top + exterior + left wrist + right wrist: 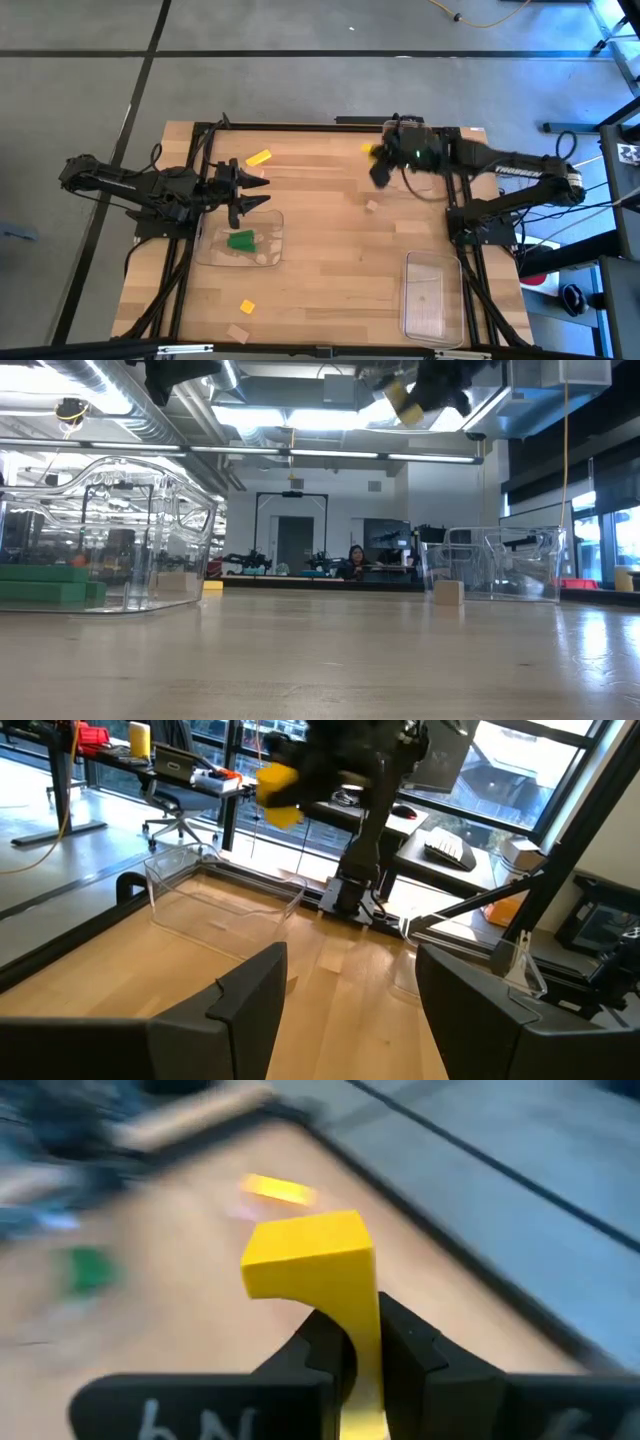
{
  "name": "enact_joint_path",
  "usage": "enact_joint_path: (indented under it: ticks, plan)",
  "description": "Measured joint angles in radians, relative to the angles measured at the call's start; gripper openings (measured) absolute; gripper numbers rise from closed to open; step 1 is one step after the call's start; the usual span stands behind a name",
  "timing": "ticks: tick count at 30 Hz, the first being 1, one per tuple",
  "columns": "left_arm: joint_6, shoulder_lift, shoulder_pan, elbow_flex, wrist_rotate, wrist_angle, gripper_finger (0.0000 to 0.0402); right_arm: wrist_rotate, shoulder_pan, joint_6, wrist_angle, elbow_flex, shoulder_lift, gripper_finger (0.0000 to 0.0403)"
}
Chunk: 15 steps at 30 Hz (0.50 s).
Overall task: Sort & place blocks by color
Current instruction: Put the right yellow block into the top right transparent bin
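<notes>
My right gripper (pixel 380 168) hangs high over the far middle of the table, shut on a yellow block (pixel 310 1250), which also shows in the low view (pixel 400 402). My left gripper (pixel 252 190) is open in the air, over the far edge of a clear tray (pixel 268 222) that holds green blocks (pixel 240 240). Lying on the table are a yellow block (pixel 258 157), a tan block (pixel 372 205), another yellow block (pixel 247 306) and a tan piece (pixel 237 333) near the near edge. My right gripper pinches the yellow block between its two fingers (pixel 410 1345) by its narrow lower part (pixel 362 1330). The wider end of the block sticks out past the fingertips. The block is lifted well clear of the table.
A second clear tray (pixel 432 295) lies at the near right. Bare wood stretches across the table's middle between the two trays. Dark frame rails run along the left and right sides. Beyond the table, a person sits far back in the room (pixel 352 560).
</notes>
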Motion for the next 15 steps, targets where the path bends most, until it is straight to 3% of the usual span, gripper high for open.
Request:
enact_joint_path:
  ticks: [7, 11, 15]
  plan:
    - [0.0, 0.0, 0.0, 0.0, 0.0, 0.0, 0.0214, -0.022, -0.295, 0.068, -0.281, -0.038, 0.001, 0.0037]
    - [0.0, 0.0, 0.0, 0.0, 0.0, 0.0, 0.0214, -0.093, -0.397, 0.156, -0.275, -0.191, 0.001, 0.0037]
    - [0.0, 0.0, 0.0, 0.0, 0.0, 0.0, 0.0214, -0.209, -0.454, 0.252, -0.11, -0.39, 0.002, 0.0037]
